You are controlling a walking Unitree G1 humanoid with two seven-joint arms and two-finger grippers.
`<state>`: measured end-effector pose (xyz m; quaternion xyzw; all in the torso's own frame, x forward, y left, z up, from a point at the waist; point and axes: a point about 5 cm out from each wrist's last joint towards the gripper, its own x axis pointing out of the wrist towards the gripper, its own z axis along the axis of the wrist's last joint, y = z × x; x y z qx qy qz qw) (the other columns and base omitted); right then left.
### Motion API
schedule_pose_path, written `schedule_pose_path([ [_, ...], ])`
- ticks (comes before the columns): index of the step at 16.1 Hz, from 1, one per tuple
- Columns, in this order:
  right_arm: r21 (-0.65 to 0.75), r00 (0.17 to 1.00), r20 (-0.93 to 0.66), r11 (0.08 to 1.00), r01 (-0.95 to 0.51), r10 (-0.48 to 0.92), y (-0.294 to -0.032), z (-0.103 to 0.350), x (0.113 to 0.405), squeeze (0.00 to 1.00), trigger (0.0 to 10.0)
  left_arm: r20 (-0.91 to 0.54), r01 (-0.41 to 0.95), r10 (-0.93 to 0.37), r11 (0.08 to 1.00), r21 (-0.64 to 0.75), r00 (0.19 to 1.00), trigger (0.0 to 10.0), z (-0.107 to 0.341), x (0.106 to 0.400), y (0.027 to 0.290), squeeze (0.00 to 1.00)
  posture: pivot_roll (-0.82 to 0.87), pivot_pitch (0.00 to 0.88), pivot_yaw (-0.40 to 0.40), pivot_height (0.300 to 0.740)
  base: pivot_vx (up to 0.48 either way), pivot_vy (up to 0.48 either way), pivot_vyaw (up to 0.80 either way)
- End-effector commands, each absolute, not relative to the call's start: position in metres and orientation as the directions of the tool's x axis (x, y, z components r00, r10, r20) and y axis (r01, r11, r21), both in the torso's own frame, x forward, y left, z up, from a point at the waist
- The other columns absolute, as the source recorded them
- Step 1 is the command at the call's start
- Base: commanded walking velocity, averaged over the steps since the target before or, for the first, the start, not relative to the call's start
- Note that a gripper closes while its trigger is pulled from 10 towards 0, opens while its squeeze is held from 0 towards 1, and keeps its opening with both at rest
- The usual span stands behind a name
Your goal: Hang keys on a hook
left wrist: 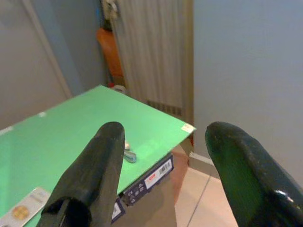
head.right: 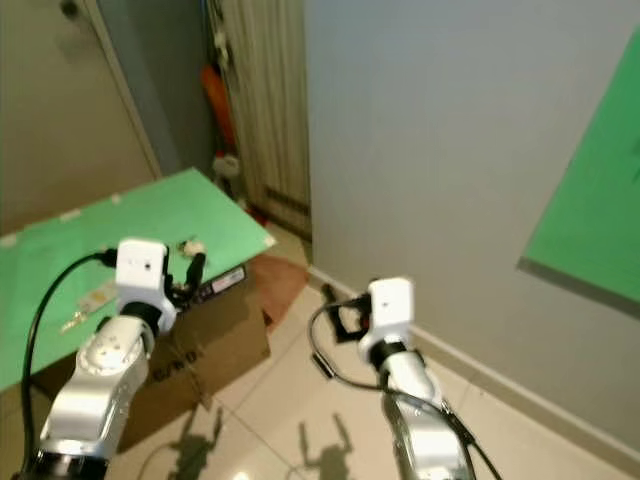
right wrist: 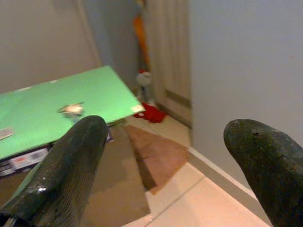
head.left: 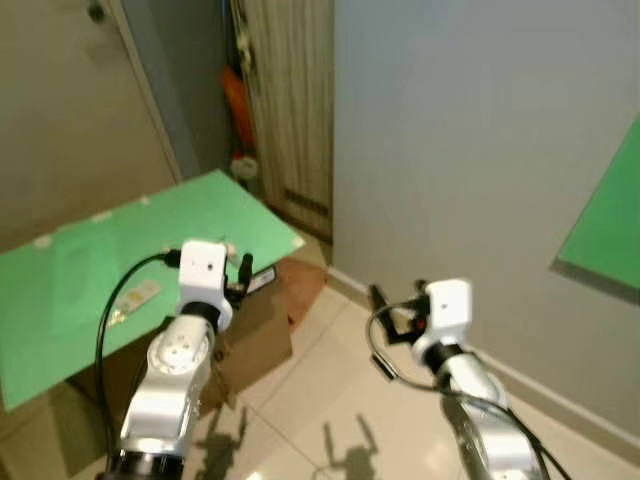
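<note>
Left hand [left wrist: 163, 175] fingers apart, right hand [right wrist: 170, 165] fingers apart, small keys [right wrist: 72, 109] on green board [head.left: 120, 260], long axis unclear

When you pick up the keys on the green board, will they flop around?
Probably. The keys look like a small loose bunch lying flat on the green board, so they may dangle and jingle. They seem light, and could slip between the left hand's wide-open fingers.

we see the left gripper [left wrist: 163, 161] with its two black fingers [left wrist: 90, 179] spread wide over a green counter [left wrist: 71, 127]. a small bunch of keys [left wrist: 128, 153] lies just beside the finger at 9 o'clock, a card [left wrist: 21, 211] at 8 o'clock.
</note>
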<state>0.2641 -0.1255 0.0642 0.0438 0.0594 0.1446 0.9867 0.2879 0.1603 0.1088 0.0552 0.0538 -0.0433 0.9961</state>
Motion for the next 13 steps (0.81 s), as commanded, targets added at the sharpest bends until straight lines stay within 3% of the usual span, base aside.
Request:
schedule_pose_path([
  [1,0.081,0.958,-0.094,0.961,-0.263,0.27,-0.1326,0.0664,0.2637,0.04,10.0,-0.086,0.085,-0.075,0.989,0.124,0.993,10.0,0.1137,0.2895,0.1611,1.0,-0.03,0.0,0.064,0.74,0.0,0.0,0.54],
  [9,0.079,0.965,-0.092,0.968,-0.24,0.247,-0.1337,0.0661,0.2604,0.04,10.0,-0.088,0.077,-0.068,0.992,0.102,0.994,10.0,0.1142,0.2938,0.1643,1.0,-0.04,0.0,0.071,0.74,0.0,0.0,0.55],
  [13,0.086,0.98,-0.067,0.98,-0.18,0.186,-0.1416,0.0711,0.2578,0.04,10.0,-0.05,0.112,-0.111,0.993,0.022,0.993,10.0,0.1169,0.289,0.1579,1.0,-0.06,0.0,0.075,0.74,0.0,0.0,0.56],
])
